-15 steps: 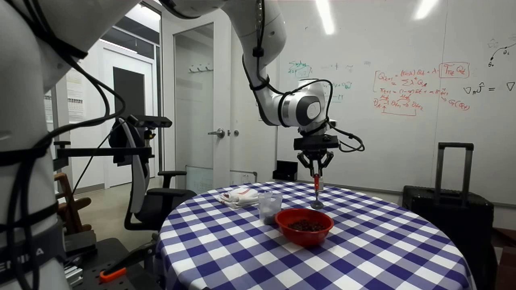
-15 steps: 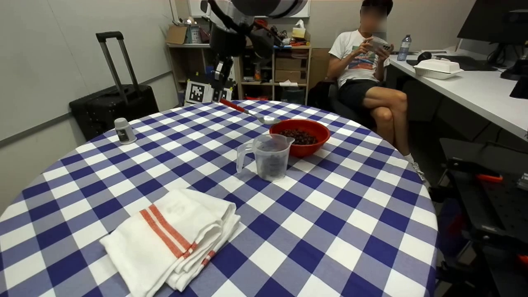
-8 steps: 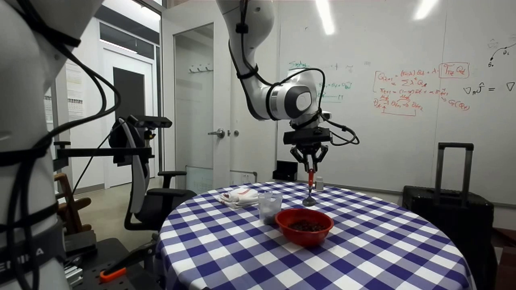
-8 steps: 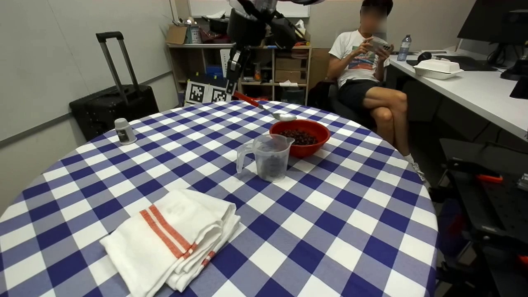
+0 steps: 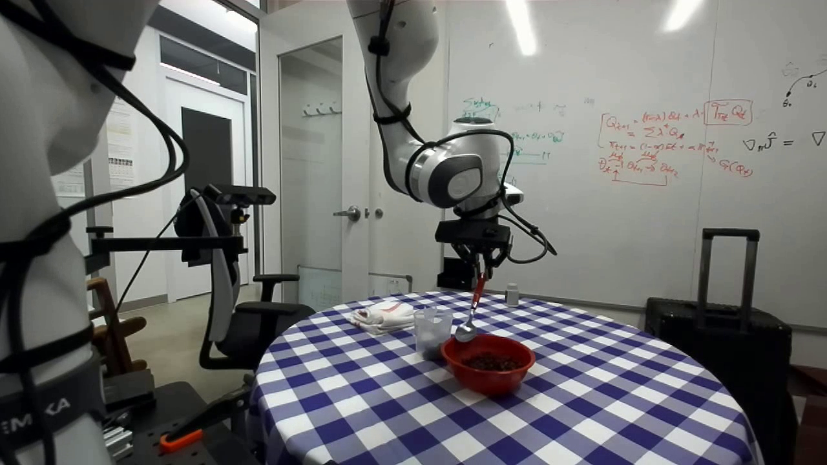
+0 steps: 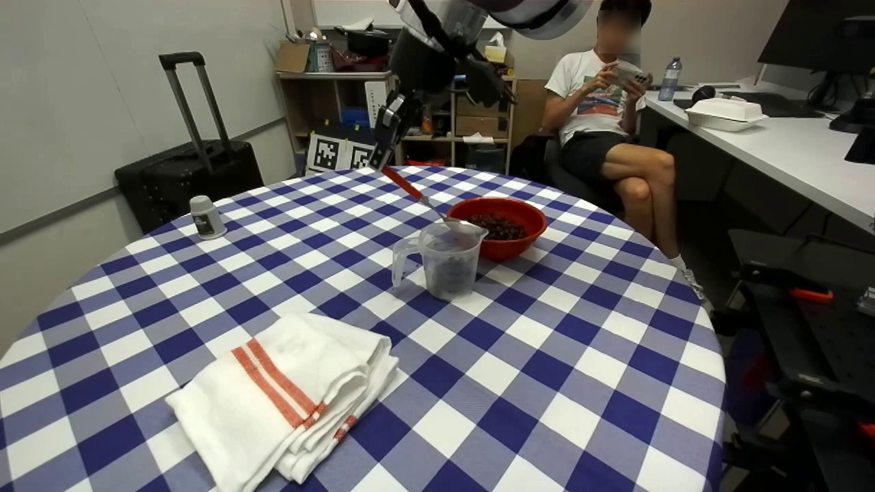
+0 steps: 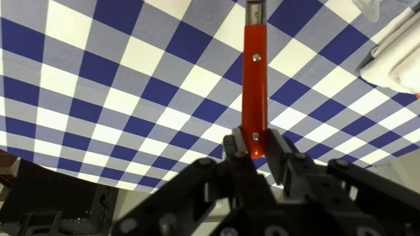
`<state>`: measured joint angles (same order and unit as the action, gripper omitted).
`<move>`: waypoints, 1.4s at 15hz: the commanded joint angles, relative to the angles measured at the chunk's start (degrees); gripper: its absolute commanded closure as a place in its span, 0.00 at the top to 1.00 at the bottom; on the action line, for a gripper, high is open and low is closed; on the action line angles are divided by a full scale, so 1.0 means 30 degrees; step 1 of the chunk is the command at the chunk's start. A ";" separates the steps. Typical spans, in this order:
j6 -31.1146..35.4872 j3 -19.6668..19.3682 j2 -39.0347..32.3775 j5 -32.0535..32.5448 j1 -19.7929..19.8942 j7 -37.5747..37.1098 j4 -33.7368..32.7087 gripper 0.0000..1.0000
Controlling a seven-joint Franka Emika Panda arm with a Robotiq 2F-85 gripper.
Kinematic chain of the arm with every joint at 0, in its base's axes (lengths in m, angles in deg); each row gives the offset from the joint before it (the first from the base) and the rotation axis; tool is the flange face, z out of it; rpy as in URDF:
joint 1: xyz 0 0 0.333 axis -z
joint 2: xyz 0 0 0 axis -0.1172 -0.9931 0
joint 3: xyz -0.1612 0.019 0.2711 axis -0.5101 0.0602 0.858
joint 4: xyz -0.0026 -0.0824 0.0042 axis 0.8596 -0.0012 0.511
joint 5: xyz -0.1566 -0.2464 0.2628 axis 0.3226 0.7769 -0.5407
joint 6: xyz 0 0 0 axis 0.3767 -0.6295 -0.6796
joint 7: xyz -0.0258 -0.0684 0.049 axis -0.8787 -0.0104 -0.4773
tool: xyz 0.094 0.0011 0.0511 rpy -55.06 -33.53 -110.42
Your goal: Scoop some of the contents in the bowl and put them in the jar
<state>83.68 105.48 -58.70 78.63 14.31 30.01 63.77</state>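
Found the pincer (image 7: pixel 256 141) closed on the tail end of the red-handled spoon (image 7: pixel 255 80), with most of the length reaching away from the grip. Noted the bowl (image 5: pixel 489 381) on the table (image 5: pixel 581 413) with dark contents (image 5: pixel 492 361) inside, and the jug (image 6: pixel 450 273), taken as the task's jar, just beside it; cannot tell whether touching. Observed the spoon tilted, with its head (image 5: pixel 465 332) near the bowl's rim on the jug side; cannot tell whether over the rim or short of it. Can see no load on the head. Judged to be at the scooping step, with nothing yet taken up.

Clear the jug's lip first, then carry the head inward above the middle of the bowl. Lower tip first, push shallowly through the contents away from the jug, and roll level before raising. Avoid pressing on the bowl's floor: held so far back, likely to pivot in the grip. Avoid leaning on the rim, at risk of sliding the bowl. Let loose pieces drop back before crossing to the jug's mouth.
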 commanded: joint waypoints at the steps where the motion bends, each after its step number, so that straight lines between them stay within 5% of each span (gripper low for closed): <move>1: 0.1026 0.2497 -0.0447 -0.1069 0.2785 0.2033 0.0262 0.05; 7: 0.1093 0.3990 -0.0876 -0.0543 0.5337 0.2949 0.0375 0.05; 13: 0.1320 0.7065 -0.2558 -0.0431 0.8446 0.3603 0.0377 0.05; 21: 0.1747 0.7473 -0.3839 0.1493 1.0302 0.2934 0.1105 0.05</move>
<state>86.85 126.94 -68.47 80.25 43.78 39.40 66.20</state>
